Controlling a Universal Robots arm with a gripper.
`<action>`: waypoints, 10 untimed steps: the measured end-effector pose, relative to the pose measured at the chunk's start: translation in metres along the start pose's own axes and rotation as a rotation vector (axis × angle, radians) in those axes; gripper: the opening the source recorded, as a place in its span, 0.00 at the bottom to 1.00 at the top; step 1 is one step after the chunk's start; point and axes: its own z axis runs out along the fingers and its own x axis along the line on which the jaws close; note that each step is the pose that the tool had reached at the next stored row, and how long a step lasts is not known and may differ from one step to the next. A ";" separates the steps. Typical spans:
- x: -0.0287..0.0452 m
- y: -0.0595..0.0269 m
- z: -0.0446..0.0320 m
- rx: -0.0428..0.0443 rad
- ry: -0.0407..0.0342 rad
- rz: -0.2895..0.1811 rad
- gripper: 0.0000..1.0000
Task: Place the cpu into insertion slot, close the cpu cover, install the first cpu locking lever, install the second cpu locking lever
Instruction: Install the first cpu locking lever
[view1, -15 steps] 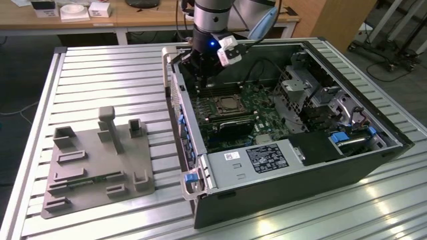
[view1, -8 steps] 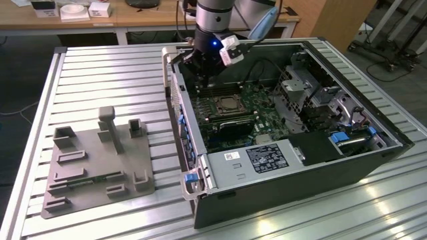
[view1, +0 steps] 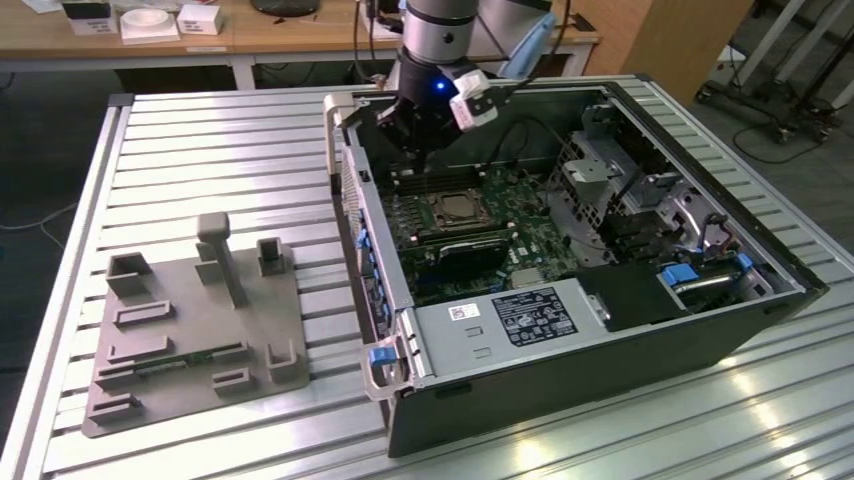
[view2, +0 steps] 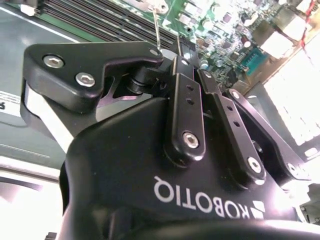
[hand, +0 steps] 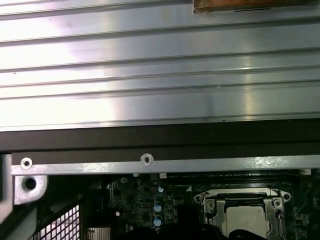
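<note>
Black gripper (view2: 172, 55) links are seen up close, with the fingers pinched shut on a thin wire lever (view2: 156, 27).

Just below, in the open computer case (view1: 747, 300) on the table (view1: 214, 130), the cpu (hand: 246, 220) is seen lying in the insertion slot (hand: 207, 202), with the cpu cover (hand: 240, 196) framing it. Such a thin lever could slip out, or get bent if pushed too hard.

Overhead light falls evenly in the exterior view and leaves soft glare patches on the ribbed metal worktop (view1: 200, 150), while the inside of the computer case (view1: 561, 230) sits in shadow. In the first wrist view the same ribs shine bright. In the second wrist view the close black end effector (view2: 167, 55) looks sharp, and a washed-out white patch glares behind it.
</note>
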 end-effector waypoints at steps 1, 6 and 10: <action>-0.0015 0.0001 0.0000 0.0001 0.0001 -0.001 0.10; -0.0101 0.0006 0.0000 0.0000 0.0004 -0.008 0.10; -0.0182 0.0010 0.0000 0.0001 0.0006 -0.011 0.10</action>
